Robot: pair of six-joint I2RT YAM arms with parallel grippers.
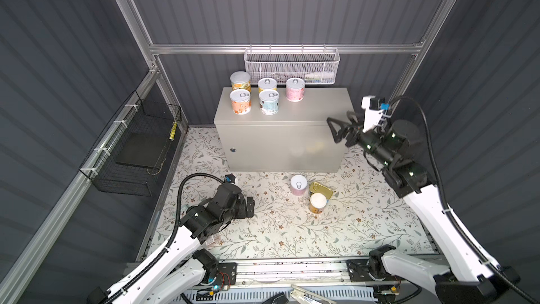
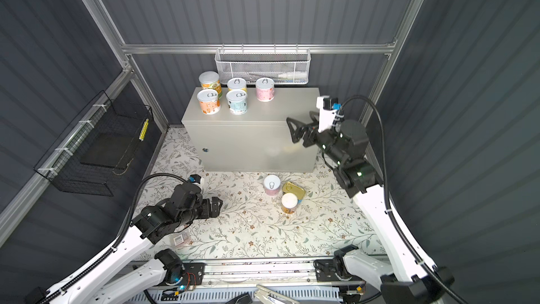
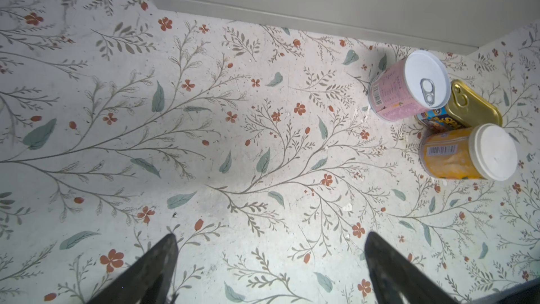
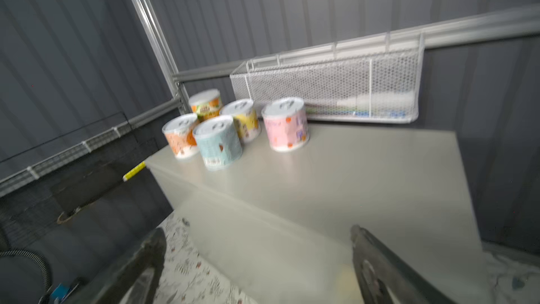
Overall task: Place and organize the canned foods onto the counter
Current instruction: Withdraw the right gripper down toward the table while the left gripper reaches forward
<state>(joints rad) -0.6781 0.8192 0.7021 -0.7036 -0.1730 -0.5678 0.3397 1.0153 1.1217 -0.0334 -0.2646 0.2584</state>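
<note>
Beige metal counter point(image 1: 315, 112) carries five cans point(image 1: 269, 103) at its back left corner.
Right claw point(image 4: 257, 229) hangs off its front right corner, jaws wide, empty; left claw point(image 3: 270, 236) sits low over the floral mat point(image 1: 365, 223), wide too, nothing in it. On the mat in front: pink can point(image 1: 298, 185), orange can point(image 1: 317, 203), gold tin point(image 1: 321, 190) between, seemingly touching both.

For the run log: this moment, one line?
counter: five cans; floral mat: pink can, gold tin, yellow can; left gripper: open; right gripper: open
</note>
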